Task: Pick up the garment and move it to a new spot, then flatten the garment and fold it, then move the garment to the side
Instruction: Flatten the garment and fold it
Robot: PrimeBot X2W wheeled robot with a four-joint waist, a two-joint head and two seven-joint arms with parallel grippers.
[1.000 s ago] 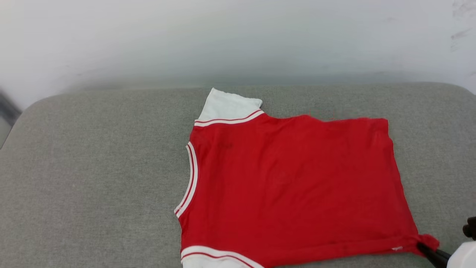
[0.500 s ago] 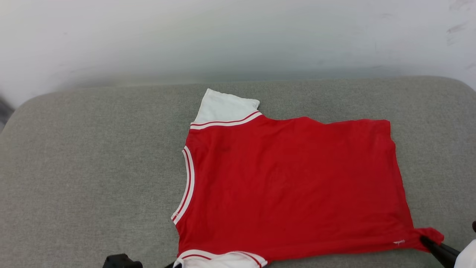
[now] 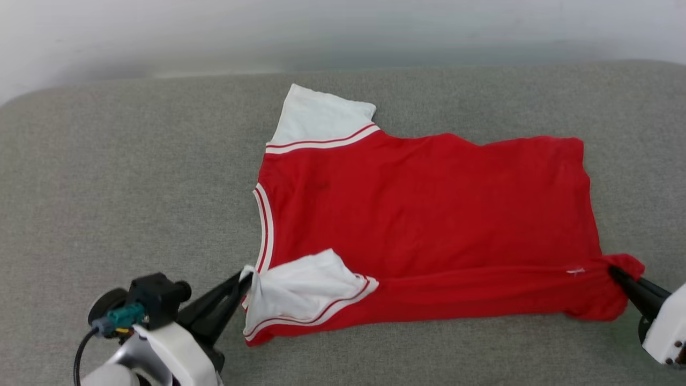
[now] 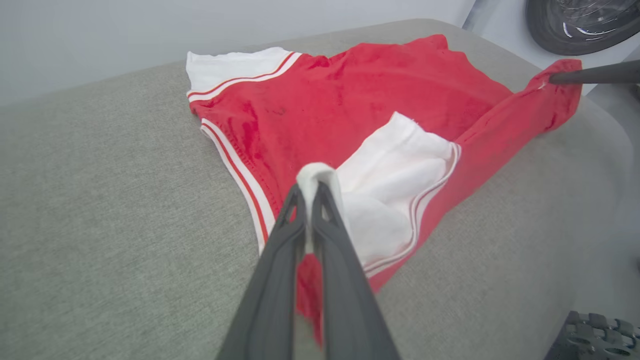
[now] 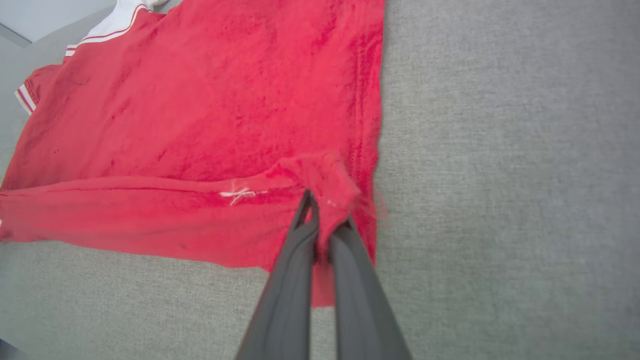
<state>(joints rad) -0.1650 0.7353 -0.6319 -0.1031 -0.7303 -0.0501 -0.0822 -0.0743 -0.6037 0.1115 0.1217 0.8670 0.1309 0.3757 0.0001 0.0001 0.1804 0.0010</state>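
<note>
Between the two grippers, the garment [image 3: 429, 203] lies on the gray cushion [image 3: 128, 177], and its red body is mostly flat. The left gripper [image 3: 247, 276] has its jaws clenched on the edge of the near white sleeve [image 3: 300, 292], which lies turned over onto the red cloth just beyond them. The right gripper [image 3: 615, 272] has its jaws clamped on the red hem corner [image 3: 628, 264], which bunches around them. The far white sleeve [image 3: 321, 115] lies flat, well beyond the left jaws.
</note>
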